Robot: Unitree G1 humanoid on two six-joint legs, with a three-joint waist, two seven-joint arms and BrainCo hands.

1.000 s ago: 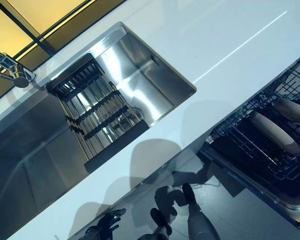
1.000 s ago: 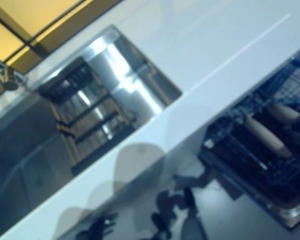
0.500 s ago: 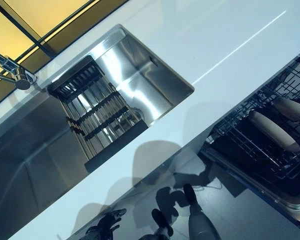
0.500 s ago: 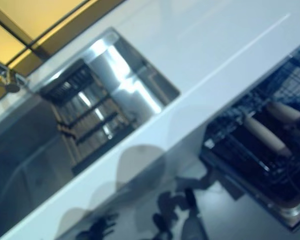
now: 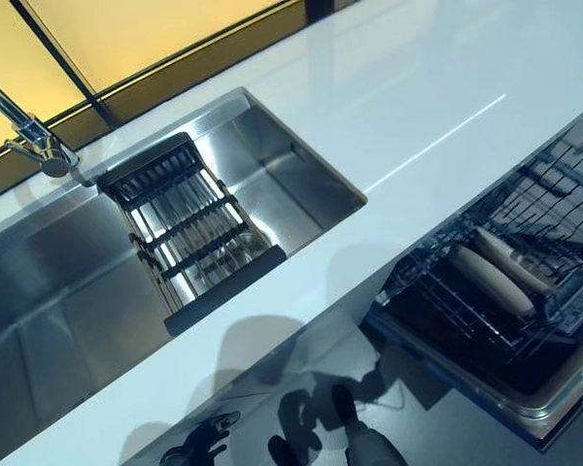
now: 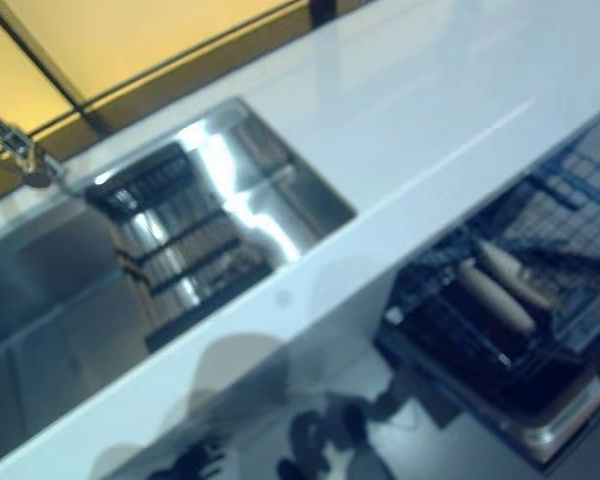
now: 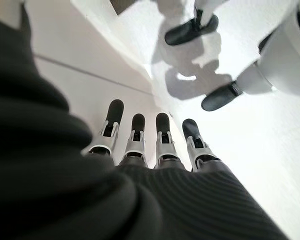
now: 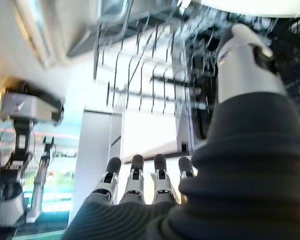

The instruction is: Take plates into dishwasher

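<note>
Spanning the scene, the white worktop [image 5: 437,107] carries a steel sink [image 5: 68,291] with a dark slatted drying rack [image 5: 189,233] inside, while the dishwasher rack [image 5: 496,282] stands pulled out below the worktop's front edge, two pale plates [image 5: 491,282] already standing in it. Plates likely handle stiff, slippery and breakable, best pinched at the rim. The left hand [image 7: 145,147] and right hand [image 8: 140,182] hang low, fingers straight and empty.

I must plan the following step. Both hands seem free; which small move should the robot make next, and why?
Probably bring a hand toward the drying rack in the sink to look for a plate. The left hand and right hand have straight fingers and hold nothing, two plates already stand in the dishwasher rack, and the white counter carries none.
</note>
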